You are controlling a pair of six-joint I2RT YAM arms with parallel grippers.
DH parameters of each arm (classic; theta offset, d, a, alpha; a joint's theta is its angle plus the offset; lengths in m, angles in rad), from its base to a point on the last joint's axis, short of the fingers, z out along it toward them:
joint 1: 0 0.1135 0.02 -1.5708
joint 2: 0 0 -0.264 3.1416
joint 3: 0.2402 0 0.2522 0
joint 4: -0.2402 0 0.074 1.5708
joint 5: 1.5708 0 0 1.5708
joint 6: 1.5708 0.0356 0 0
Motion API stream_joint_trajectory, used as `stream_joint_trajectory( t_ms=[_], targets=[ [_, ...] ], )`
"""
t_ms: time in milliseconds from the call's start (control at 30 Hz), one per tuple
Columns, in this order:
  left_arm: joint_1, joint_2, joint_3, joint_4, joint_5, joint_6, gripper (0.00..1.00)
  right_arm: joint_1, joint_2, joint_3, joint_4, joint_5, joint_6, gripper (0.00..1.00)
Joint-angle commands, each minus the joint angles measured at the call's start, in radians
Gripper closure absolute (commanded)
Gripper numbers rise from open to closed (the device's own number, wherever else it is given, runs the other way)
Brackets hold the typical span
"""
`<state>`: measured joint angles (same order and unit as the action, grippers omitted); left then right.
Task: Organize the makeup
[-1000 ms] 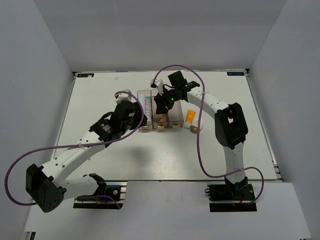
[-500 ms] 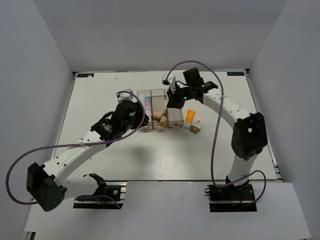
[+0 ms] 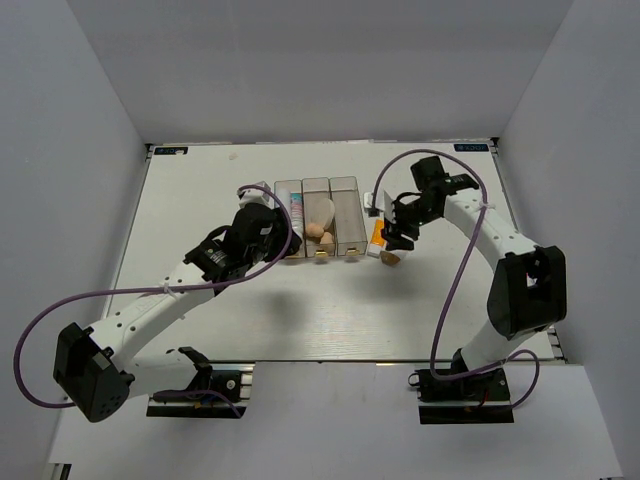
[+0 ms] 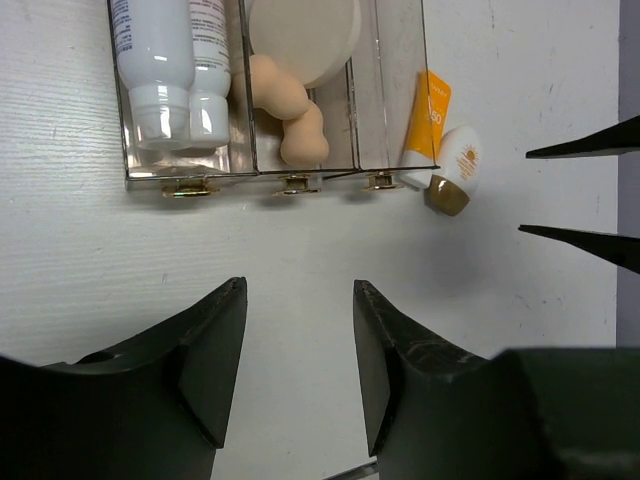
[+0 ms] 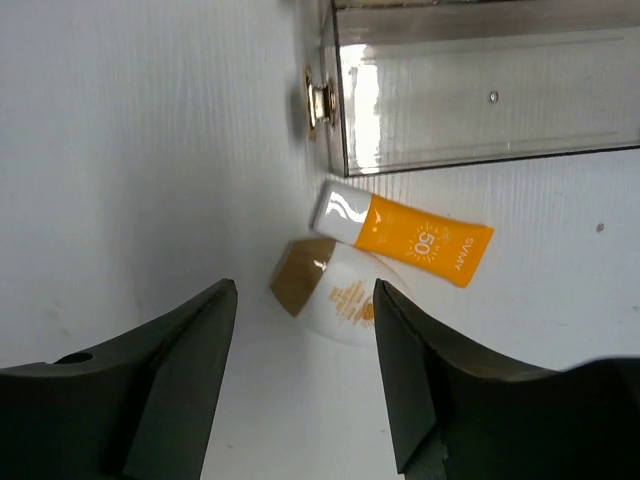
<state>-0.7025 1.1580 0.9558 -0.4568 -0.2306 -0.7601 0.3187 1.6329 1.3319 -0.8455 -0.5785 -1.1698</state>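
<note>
White bench [image 3: 300, 310] between grey walls [image 3: 80, 150] on the left, right and far sides; both arm bases sit at its near edge.

The left gripper [image 4: 298, 290] hangs by the near left corner of the clear tray [image 3: 347, 185], jaws spread over bare tabletop and nothing between them. The right gripper [image 5: 304, 285] hovers just off the tray's right side, jaws likewise apart and holding nothing.

Directly under the right gripper lie two loose pieces, which the overhead camera half hides behind the wrist and the wrist views show plainly. One is the orange tube [image 5: 410, 237], flat alongside the tray's right wall with its white cap toward the near edge. The other is a small white bottle [image 5: 335, 295] with a brown cap, against that cap.

Small gold knobs [image 4: 295, 183] line the tray's near wall. The left wrist view shows what is inside:
- **Left compartment:** two white tubes [image 4: 150, 50], one of them printed, caps toward the near edge.
- **Middle compartment:** two beige sponges [image 4: 275, 85] and, beyond them, the round pale puff [image 4: 305, 35].

The tray sits nearer the far edge than the near one, well apart from the left and right edges. White surface runs from its knobs back to the arm bases.
</note>
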Motion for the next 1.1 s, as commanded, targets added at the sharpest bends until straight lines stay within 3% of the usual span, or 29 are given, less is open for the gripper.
stream_joint_trajectory(
  t_ms=[0,67,100,133,300,333,400,1067],
  targets=[
    [-0.003,-0.001,-0.002,0.029,0.014,0.008,0.43,-0.042,-0.01,-0.008,-0.102,0.019,-0.339,0.37],
    [-0.003,-0.007,-0.002,0.023,0.011,0.007,0.43,-0.056,0.004,-0.033,-0.116,0.009,-0.453,0.37],
    [-0.003,-0.017,-0.003,0.015,0.005,0.005,0.43,-0.081,0.011,-0.036,-0.174,-0.015,-0.626,0.38],
    [-0.003,-0.021,-0.005,0.01,0.001,0.004,0.43,-0.09,0.019,-0.036,-0.191,-0.021,-0.684,0.38],
    [-0.003,-0.053,-0.031,0.007,-0.007,-0.01,0.43,-0.136,0.122,0.035,-0.25,-0.011,-0.86,0.35],
    [-0.003,-0.058,-0.037,0.01,-0.004,-0.011,0.43,-0.141,0.152,0.058,-0.254,0.006,-0.884,0.31],
    [-0.003,-0.057,-0.035,0.004,-0.007,-0.01,0.43,-0.136,0.177,0.076,-0.241,0.017,-0.892,0.13],
    [0.006,-0.02,-0.009,0.001,0.001,0.005,0.43,-0.076,0.352,0.124,-0.19,0.137,-0.869,0.11]
  ],
)
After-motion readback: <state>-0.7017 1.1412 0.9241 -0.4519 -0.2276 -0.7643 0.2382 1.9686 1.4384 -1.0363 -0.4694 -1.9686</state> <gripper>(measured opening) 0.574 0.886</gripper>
